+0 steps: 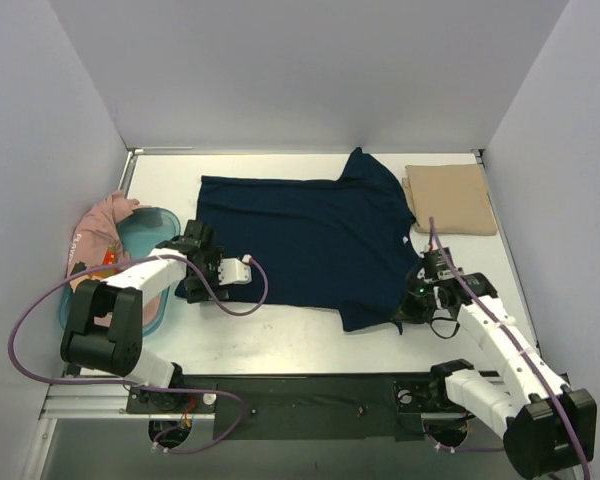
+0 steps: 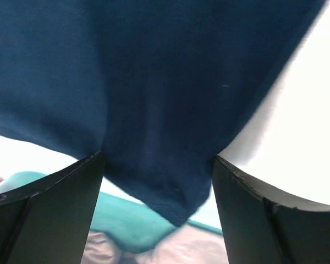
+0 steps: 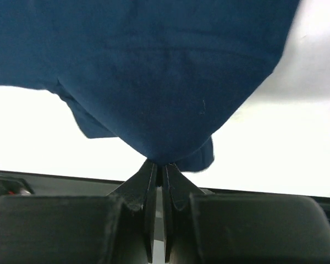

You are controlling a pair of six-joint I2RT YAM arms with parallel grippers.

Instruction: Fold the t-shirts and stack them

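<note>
Well, on the white table [image 1: 280, 340] the navy t-shirt [image 1: 300, 240] lies spread flat in the middle. The tan t-shirt [image 1: 450, 198] is folded at the far right, and the pink t-shirt [image 1: 98, 228] sits bunched in the teal tub [image 1: 152, 226] at the left. I judge the navy cloth to be light, soft and limp. It will sag and wrinkle, so I would hold it at corners or along the hem. My right gripper [image 3: 159, 165] is pinched closed on the shirt's near right end. My left gripper [image 2: 157, 170] stands wide apart at the near left corner, with cloth between its fingers but not clamped.
</note>
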